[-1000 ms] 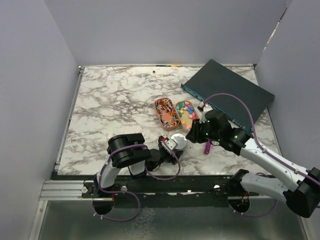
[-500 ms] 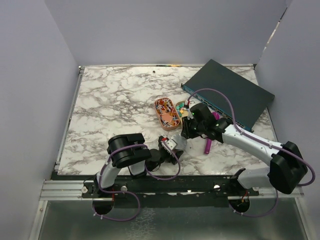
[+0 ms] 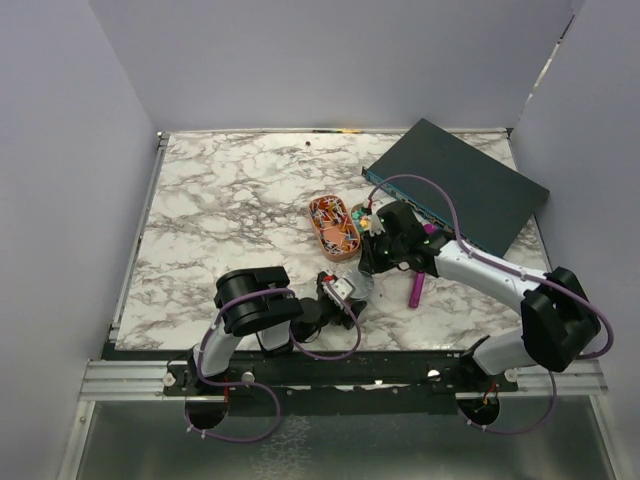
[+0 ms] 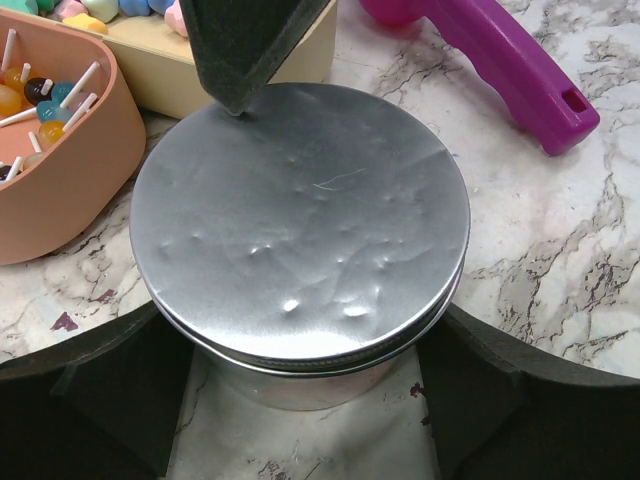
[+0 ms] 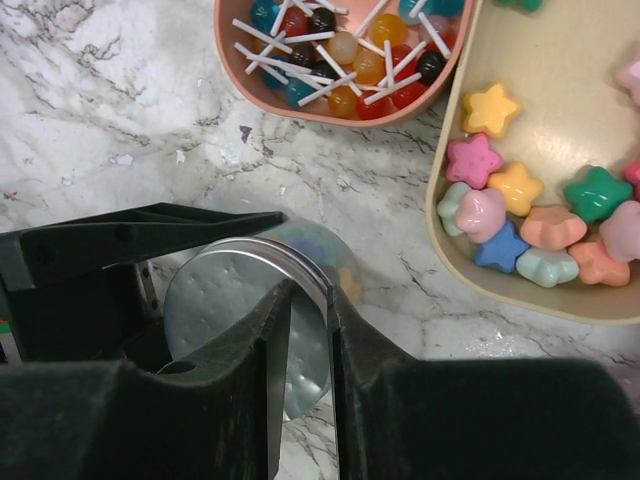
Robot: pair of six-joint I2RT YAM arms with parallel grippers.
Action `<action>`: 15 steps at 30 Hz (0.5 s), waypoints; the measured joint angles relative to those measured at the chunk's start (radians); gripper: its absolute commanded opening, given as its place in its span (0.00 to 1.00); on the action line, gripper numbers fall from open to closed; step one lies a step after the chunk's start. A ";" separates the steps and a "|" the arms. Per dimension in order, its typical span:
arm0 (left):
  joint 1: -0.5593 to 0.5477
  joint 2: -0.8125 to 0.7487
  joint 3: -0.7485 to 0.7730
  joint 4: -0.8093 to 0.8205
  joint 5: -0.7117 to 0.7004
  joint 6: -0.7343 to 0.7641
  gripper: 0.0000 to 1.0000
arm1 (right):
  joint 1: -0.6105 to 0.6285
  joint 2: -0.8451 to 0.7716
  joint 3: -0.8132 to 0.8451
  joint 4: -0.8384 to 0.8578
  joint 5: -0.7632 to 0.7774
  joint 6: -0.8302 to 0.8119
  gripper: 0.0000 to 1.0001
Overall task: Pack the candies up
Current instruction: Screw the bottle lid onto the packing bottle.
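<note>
The candies (image 5: 520, 215) are pastel star-shaped sweets in a cream tray (image 5: 450, 160). In the top view the right arm hides most of them, and a few show in the left wrist view (image 4: 90, 15). A silver tin (image 4: 300, 210) with its lid on stands on the marble between the pads of my left gripper (image 4: 300, 325), which is shut on its sides. My right gripper (image 5: 308, 290) pinches the far rim of the tin's lid (image 5: 230, 300), one finger on top and one outside. In the top view both grippers meet at the tin (image 3: 357, 284).
An orange tray (image 5: 345, 110) of small coloured balls on white sticks sits left of the cream tray. A purple scoop (image 3: 415, 290) lies right of the tin on the marble. A dark flat box (image 3: 460, 185) lies at the back right.
My right arm has lowered a little at the tin, and its fingers have closed on the tin's lid rim. The left gripper and tin have stayed put.
</note>
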 measured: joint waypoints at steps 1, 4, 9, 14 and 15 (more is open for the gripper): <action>0.000 0.000 0.000 0.000 0.000 0.000 0.42 | 0.000 0.002 0.000 0.003 -0.011 0.000 0.24; 0.000 0.000 0.000 0.000 0.000 0.000 0.41 | 0.000 0.006 -0.006 0.015 -0.037 -0.002 0.23; 0.000 0.000 0.000 0.000 0.000 0.000 0.41 | -0.013 0.005 -0.035 0.058 -0.063 -0.004 0.18; 0.000 0.000 0.000 0.000 0.000 0.000 0.41 | -0.021 -0.021 -0.077 0.110 -0.076 -0.002 0.10; 0.000 0.000 0.000 0.000 0.000 0.000 0.41 | -0.021 -0.027 -0.086 0.121 -0.076 -0.001 0.10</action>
